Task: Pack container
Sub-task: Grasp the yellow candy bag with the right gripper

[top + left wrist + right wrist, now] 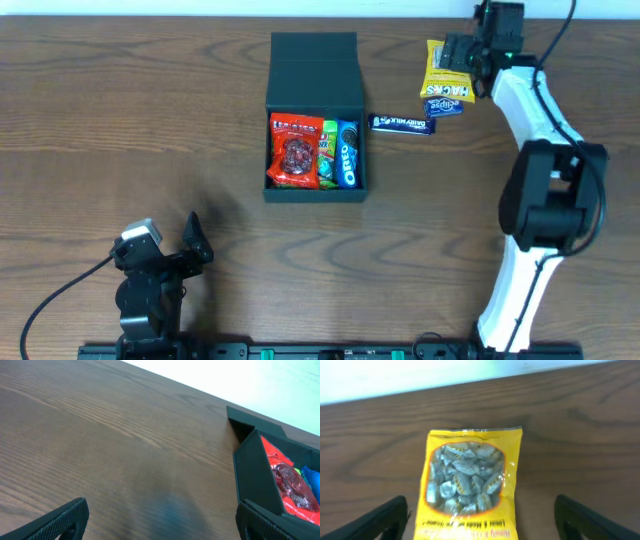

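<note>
The dark green container (pixel 315 95) sits at the table's back middle, its flap lid open toward the far edge. It holds a red packet (pixel 295 150), a green packet (pixel 328 152) and a blue Oreo packet (pixel 348 153). In the left wrist view the container (pixel 255 472) is at the right. My left gripper (pixel 195 240) is open and empty near the front left. My right gripper (pixel 462 55) is open, its fingers (pixel 482 525) on either side of a yellow candy bag (pixel 470 485), also seen overhead (pixel 440 72).
A dark blue Dairy Milk bar (pixel 402 123) lies just right of the container. A small blue packet (pixel 447 103) lies below the yellow bag. The table's far edge runs close behind the yellow bag.
</note>
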You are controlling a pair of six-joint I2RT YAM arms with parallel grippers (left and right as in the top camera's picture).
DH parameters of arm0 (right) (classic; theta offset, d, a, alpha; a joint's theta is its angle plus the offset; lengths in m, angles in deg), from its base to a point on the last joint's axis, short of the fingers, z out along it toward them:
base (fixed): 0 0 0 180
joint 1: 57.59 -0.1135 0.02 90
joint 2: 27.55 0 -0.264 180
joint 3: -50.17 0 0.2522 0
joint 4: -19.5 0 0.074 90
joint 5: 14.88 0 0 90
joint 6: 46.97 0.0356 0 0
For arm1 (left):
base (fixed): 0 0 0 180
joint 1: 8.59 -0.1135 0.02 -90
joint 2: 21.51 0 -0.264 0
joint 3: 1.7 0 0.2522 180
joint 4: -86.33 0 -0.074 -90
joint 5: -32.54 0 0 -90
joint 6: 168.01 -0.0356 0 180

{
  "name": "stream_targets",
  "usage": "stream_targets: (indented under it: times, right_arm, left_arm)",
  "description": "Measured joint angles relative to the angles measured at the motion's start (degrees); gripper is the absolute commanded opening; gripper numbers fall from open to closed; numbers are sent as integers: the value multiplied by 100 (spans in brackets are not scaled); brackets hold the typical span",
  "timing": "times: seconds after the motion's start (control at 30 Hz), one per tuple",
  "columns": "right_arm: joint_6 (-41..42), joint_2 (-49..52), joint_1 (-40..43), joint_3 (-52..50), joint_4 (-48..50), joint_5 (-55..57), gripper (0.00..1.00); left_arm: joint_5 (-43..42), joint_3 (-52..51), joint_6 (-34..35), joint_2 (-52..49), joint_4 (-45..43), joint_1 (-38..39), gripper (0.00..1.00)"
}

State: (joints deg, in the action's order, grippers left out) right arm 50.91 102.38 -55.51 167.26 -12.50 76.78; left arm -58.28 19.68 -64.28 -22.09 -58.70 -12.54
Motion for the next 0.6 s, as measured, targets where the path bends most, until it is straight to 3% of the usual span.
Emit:
stream_targets:
  times: [0.4, 0.47, 0.53, 0.57, 0.6]
  right_arm:
    - [20, 874, -46, 0, 828, 103, 97]
    - [33, 944, -52, 0, 861, 96, 86]
    - [4, 946, -59, 0, 855, 107, 63]
    - [7, 946, -57, 0, 846, 98, 44]
    - [26, 946, -57, 4, 820, 107, 35]
  left_arm:
    - [0, 0, 0, 0, -2, 0, 95]
    - [0, 0, 0, 0, 0, 0, 95]
    - [0, 0, 0, 0, 0, 0, 95]
    - [0, 0, 0, 0, -2, 0, 95]
    - [-2, 0, 0, 0, 0, 0, 95]
